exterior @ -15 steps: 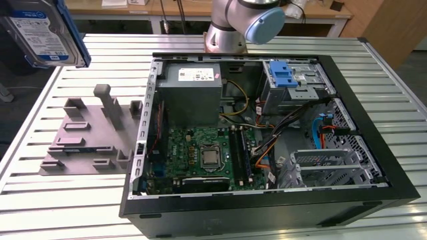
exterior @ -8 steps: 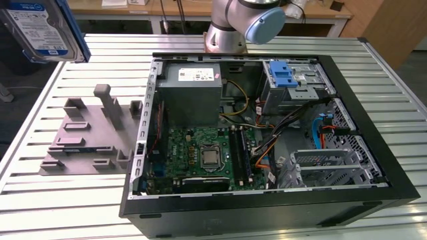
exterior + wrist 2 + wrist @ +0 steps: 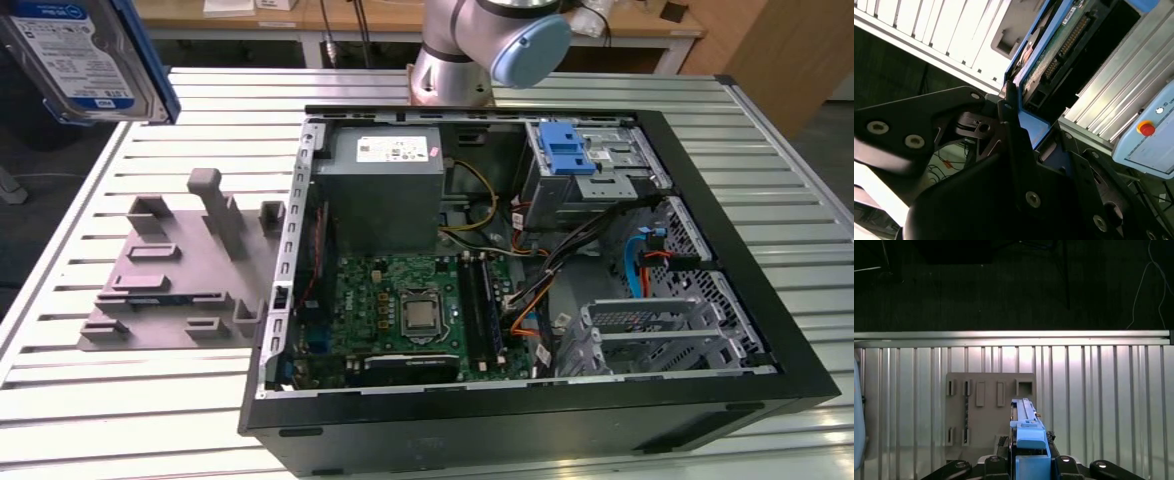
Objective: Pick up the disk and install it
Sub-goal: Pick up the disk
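Pickup done, installation not begun: the disk [image 3: 83, 52] hangs in the air well clear of the open computer case [image 3: 534, 400], off the exterior view's left of the case's far corner and high above the grey fixture block [image 3: 174, 270] that sits on the slatted desk [image 3: 120, 410] beside the case. One of the block's slots holds a long, thin dark stick; others stand empty. Inside the case, the drive cage [image 3: 587, 165] with its blue latch, at the far corner, has not yet received the drive. In the first wrist view the pincer [image 3: 1029, 462] sits closed on the disk, its black links on either side of the blue rail [image 3: 1029, 432], though the contact itself is partly hidden, so the grip appears firm rather than plainly so. The arm's base [image 3: 461, 55] stands just beyond the case's far wall. The wrist points downward, carrying the disk edge-on over the block.
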`<state>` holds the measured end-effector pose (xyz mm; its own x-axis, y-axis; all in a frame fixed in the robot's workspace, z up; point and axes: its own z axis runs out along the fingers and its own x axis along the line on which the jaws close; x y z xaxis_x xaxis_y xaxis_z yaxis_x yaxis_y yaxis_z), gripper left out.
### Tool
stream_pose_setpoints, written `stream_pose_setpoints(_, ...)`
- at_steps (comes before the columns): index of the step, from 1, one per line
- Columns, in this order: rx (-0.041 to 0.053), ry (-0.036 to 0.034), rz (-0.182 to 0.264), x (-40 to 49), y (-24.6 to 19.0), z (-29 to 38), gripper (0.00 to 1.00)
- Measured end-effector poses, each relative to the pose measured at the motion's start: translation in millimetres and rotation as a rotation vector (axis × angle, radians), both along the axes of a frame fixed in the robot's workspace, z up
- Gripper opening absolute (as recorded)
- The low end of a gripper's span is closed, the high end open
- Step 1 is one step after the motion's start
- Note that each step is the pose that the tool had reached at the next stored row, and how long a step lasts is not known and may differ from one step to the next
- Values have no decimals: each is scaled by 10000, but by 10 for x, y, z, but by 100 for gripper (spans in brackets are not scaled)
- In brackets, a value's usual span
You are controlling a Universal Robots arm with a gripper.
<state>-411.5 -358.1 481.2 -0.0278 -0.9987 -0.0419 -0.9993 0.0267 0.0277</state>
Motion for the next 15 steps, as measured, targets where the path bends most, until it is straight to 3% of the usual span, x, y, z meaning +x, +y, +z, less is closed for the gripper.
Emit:
stream_pose_setpoints(6,0,-1,-1,34,-69,0,36)
stream_pose_setpoints(15,0,0,-1,193,-79,0,36)
